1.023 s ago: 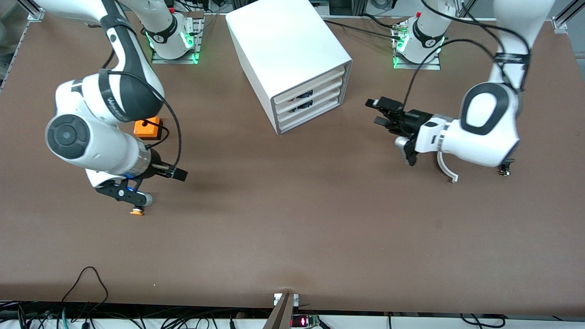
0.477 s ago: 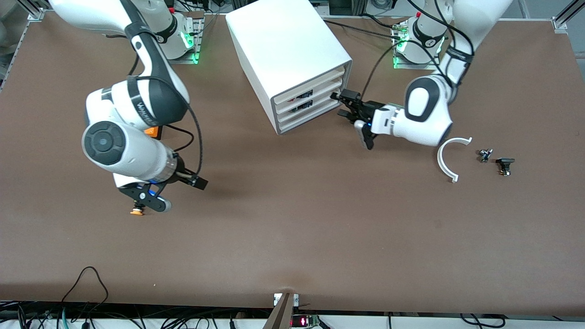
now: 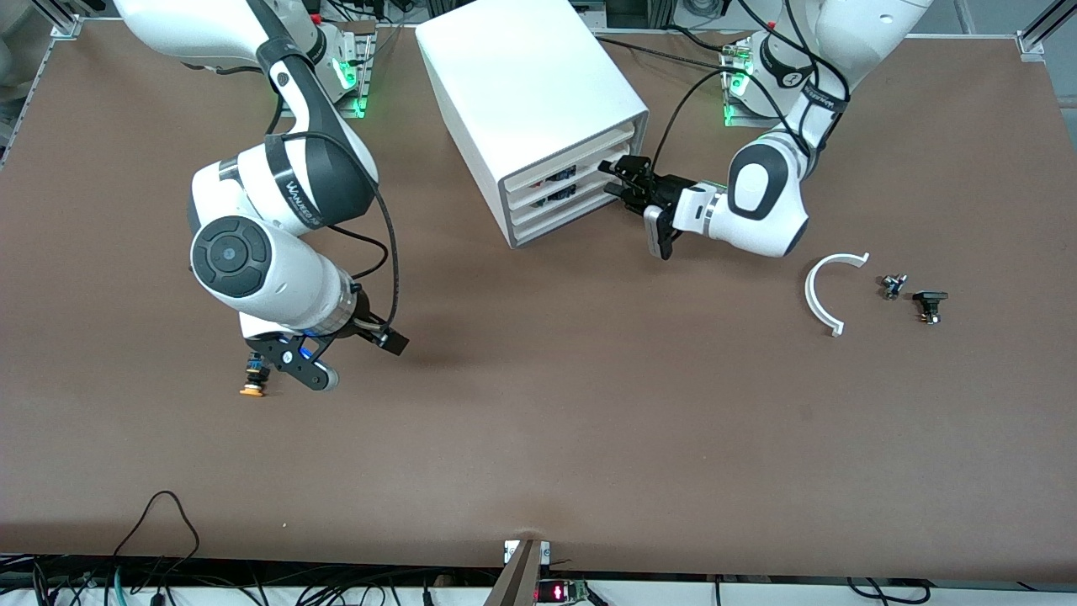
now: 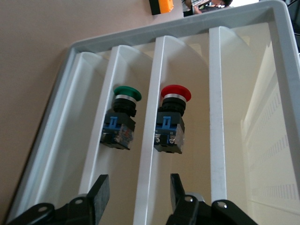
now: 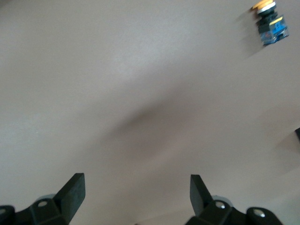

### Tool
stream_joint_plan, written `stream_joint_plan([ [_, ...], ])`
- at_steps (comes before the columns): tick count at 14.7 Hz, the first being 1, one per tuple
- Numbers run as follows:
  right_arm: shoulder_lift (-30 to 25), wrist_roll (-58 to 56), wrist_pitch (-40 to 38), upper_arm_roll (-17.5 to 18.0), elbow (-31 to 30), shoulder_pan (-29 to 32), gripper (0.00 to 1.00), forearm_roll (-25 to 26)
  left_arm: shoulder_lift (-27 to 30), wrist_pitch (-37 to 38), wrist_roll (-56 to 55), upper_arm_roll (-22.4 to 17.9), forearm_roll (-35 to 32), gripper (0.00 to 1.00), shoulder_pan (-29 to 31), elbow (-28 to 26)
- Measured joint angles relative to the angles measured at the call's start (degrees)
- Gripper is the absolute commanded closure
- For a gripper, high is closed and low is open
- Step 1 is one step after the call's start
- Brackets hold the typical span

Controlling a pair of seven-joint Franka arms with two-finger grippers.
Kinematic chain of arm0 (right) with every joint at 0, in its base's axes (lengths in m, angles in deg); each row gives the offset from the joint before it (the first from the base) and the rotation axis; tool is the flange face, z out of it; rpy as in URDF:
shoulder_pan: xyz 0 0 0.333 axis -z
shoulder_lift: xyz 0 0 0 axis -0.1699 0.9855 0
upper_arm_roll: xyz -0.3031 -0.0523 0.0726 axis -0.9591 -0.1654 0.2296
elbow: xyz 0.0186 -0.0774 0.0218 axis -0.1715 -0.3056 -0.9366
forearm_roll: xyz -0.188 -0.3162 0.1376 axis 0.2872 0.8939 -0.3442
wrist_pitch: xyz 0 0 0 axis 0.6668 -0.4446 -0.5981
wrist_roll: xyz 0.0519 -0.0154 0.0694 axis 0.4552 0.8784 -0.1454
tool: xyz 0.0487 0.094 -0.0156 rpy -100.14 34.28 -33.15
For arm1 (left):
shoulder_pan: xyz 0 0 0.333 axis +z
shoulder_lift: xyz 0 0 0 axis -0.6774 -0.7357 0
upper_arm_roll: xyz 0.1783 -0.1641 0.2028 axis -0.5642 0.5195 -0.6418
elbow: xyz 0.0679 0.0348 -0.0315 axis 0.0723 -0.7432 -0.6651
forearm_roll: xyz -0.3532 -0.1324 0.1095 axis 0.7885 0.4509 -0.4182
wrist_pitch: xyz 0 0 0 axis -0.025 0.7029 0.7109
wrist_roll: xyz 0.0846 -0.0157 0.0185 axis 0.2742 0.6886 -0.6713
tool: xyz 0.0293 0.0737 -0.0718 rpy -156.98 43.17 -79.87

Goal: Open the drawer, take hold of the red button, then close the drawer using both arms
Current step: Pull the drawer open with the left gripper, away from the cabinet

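The white cabinet stands at the robots' side of the table, all drawers pushed in. The drawer is the second-highest; its front lip runs between my left gripper's fingers. The button, with a red cap and a black-and-blue body, sits in it just past the lip. My left gripper is open at the cabinet's front and astride that lip. My right gripper is open and empty over bare table toward the right arm's end.
A green-capped button sits in the drawer below. An orange-yellow-capped button lies beside the right hand. An orange box lies past the cabinet. A white curved strip and two small dark parts lie toward the left arm's end.
My left gripper has swung from over the table to the cabinet's front, uncovering the curved strip and small parts. My right arm has shifted toward the table's middle, covering the orange box.
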Motion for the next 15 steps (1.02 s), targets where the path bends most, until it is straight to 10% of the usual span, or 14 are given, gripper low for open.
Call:
stream_joint_plan([
  [4,1.0,4.0,0.0,0.0,2.2,-1.0,0.01,-1.5,-0.2,0.0,3.5,0.4,3.3,0.42,0.0,-1.9],
  [10,1.7,8.5,0.4,0.5,4.3,-1.6,0.01,-4.8,-0.2,-0.4,5.5,2.2,6.6,1.00,0.0,-3.3],
  [15,1.7,13.7,2.7,1.0,4.8,-2.1,0.01,-7.8,-0.9,-1.1,7.1,2.2,6.6,1.00,0.0,-3.4],
])
